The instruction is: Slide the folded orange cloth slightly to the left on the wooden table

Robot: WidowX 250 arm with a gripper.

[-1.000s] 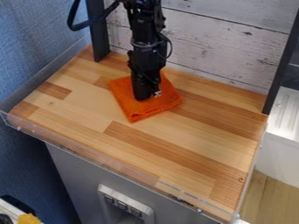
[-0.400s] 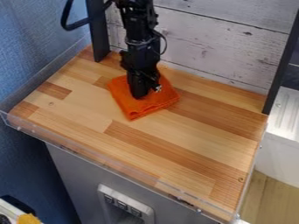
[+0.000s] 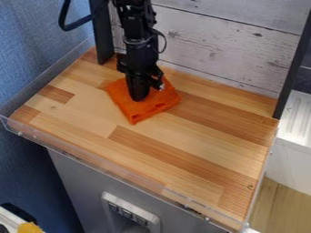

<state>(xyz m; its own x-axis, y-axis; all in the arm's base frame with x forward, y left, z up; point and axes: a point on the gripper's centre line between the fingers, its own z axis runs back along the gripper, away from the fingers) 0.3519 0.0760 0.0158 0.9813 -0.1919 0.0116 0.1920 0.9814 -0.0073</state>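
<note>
Grey, nearest the camera: one cabinet front, one pale grey rectangular frame set in it. Frame holds three small dark squares in a row, recess below them; can't tell what's in the recess.

Bottom left corner: one yellow lump beside a black-and-white thing, cut off by the view's edge. Can't tell if that's a container.

Next, one clear plastic lip along the near edge of one wooden counter, light and darker strips.

On the counter, back and left of its middle: one folded orange cloth, lying flat at a slant. My one black gripper points down onto the middle of it, tip touching from what I see. How far open I am: can't tell. Whether I've got cloth pinched: can't tell.

My arm comes in from the top edge, one black cable loop beside it.

Right: one white ribbed unit.

Behind: two black uprights, one each side of one whitewashed plank wall. Blue textured wall down the left.
</note>
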